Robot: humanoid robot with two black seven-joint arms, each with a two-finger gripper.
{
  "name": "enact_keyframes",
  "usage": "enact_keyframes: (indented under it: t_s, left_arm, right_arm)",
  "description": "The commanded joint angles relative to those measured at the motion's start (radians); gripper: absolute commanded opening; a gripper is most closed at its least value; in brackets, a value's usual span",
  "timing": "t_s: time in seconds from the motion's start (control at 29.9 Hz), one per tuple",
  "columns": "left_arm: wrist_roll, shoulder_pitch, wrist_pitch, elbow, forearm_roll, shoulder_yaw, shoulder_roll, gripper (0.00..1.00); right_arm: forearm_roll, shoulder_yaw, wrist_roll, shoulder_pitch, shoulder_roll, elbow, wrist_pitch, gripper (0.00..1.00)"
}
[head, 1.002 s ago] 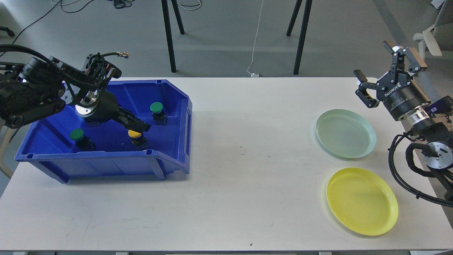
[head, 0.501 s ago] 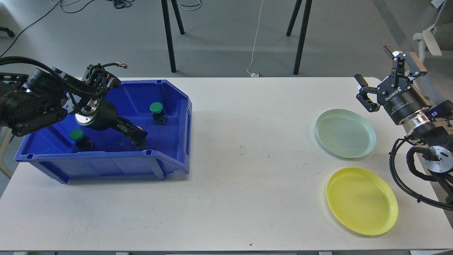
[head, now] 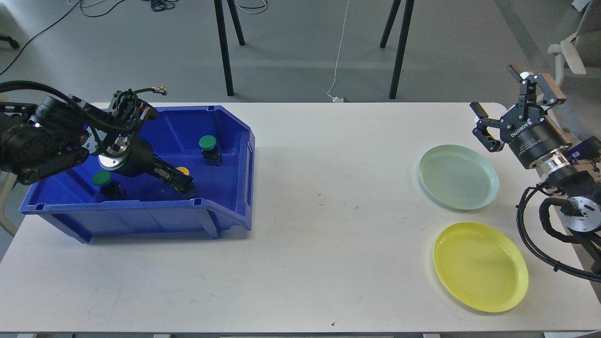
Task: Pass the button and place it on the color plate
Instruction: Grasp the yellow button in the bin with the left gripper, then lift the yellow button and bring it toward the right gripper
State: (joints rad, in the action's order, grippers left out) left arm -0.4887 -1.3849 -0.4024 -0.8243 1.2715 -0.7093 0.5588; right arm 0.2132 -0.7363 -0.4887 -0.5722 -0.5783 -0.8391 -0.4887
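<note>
Matte white bench (head: 300,225) carrying a glossy blue plastic bin (head: 141,216) at its left edge. Inside the bin, the left claw (head: 182,180) reaches down over a yellow domed button (head: 183,171); whether its fingers grip the button cannot be told. Two green-capped buttons (head: 207,142) (head: 102,179) stand apart. Near the right edge lie a round pale-green plate (head: 458,176) and a round yellow plate (head: 480,266), both smooth-rimmed. The right claw (head: 509,98) hangs spread wide at the far right corner.
</note>
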Motion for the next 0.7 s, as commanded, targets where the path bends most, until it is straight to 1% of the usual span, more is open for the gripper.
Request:
enact_keyframes:
  t_s: [0.0, 0.03, 0.1, 0.13, 0.27, 0.37, 0.43, 0.5, 0.53, 0.57, 0.63, 0.67]
  left_arm:
    - [0.000, 0.001, 0.020, 0.001, 0.002, 0.002, 0.001, 0.24]
    - [0.000, 0.003, 0.020, 0.001, 0.002, 0.002, 0.000, 0.17]
    - [0.000, 0.003, 0.020, 0.001, 0.002, 0.001, 0.000, 0.10]
    - [0.000, 0.003, 0.020, 0.001, 0.002, 0.001, 0.001, 0.09]
    - [0.000, -0.006, 0.017, -0.001, -0.004, 0.011, 0.012, 0.08]
    - [0.000, -0.017, 0.010, -0.009, -0.006, 0.063, 0.032, 0.08]
    - [0.000, -0.038, -0.002, -0.021, -0.012, 0.134, 0.071, 0.08]
    - [0.000, -0.065, -0.047, -0.044, -0.020, 0.230, 0.121, 0.08]
    - [0.000, -0.068, -0.077, -0.071, -0.030, 0.301, 0.148, 0.08]
    - [0.000, -0.063, -0.086, -0.100, -0.053, 0.371, 0.174, 0.08]
    - [0.000, -0.037, -0.086, -0.179, -0.137, 0.502, 0.225, 0.08]
    - [0.000, -0.005, -0.086, -0.223, -0.205, 0.558, 0.252, 0.08]
  right_arm:
    - [0.000, 0.000, 0.000, 0.006, 0.000, 0.000, 0.000, 0.99]
    - [0.002, 0.000, 0.000, 0.008, 0.000, 0.000, 0.000, 0.99]
    - [0.000, 0.000, 0.000, 0.008, 0.000, 0.000, 0.000, 0.99]
    - [0.002, 0.000, 0.000, 0.011, -0.002, 0.000, 0.000, 0.99]
    - [0.000, -0.002, 0.000, 0.012, -0.002, 0.002, 0.000, 0.99]
    - [0.002, -0.012, 0.000, 0.012, -0.002, 0.002, 0.000, 0.99]
    - [0.000, -0.024, 0.000, 0.012, -0.002, 0.000, 0.000, 0.99]
    - [0.000, -0.028, 0.000, 0.012, -0.002, 0.000, 0.000, 0.99]
    - [0.000, -0.032, 0.000, 0.012, -0.002, 0.000, 0.000, 0.99]
    - [0.000, -0.040, 0.000, 0.012, -0.002, 0.000, 0.000, 0.99]
    - [0.000, -0.057, 0.000, 0.012, 0.000, 0.000, 0.000, 0.99]
    - [0.000, -0.064, 0.000, 0.012, 0.006, 0.000, 0.000, 0.99]
